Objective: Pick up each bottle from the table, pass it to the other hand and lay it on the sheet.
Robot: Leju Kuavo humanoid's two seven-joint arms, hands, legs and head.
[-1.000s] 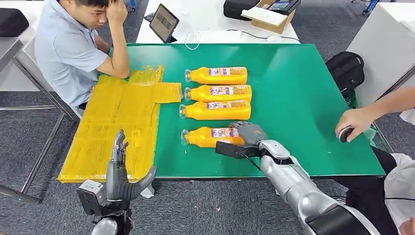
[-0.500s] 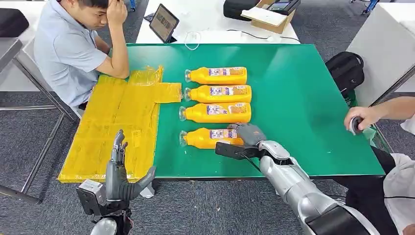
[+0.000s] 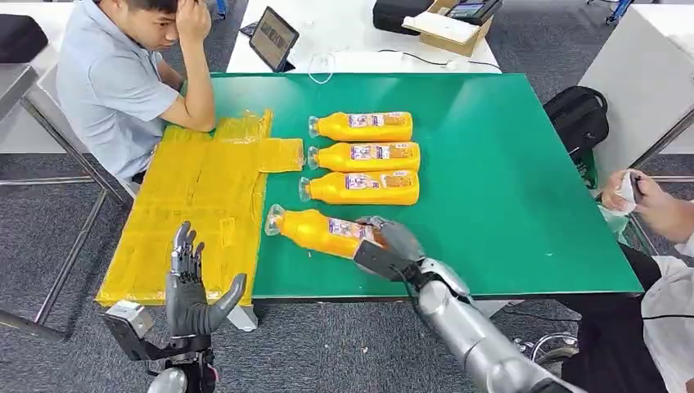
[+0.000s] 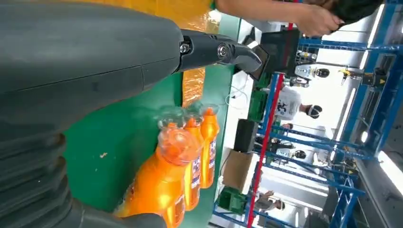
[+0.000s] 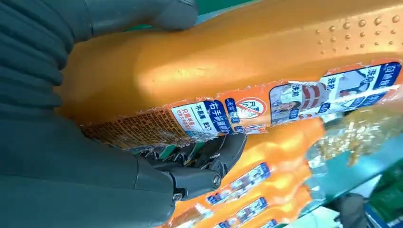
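Right hand (image 3: pixel 391 243) grips near bottle (image 3: pixel 315 230) at base end, cap toward 9 o'clock for handover; left hand (image 3: pixel 190 286) spread, empty, waiting before yellow sheet (image 3: pixel 196 196); three bottles (image 3: pixel 362 156) at 12 o'clock.

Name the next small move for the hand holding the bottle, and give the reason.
Probably carry the held bottle leftward toward the left hand. The right hand already grips its base end, cap end pointing at the yellow sheet, while the left hand waits with fingers spread near the table's front edge.
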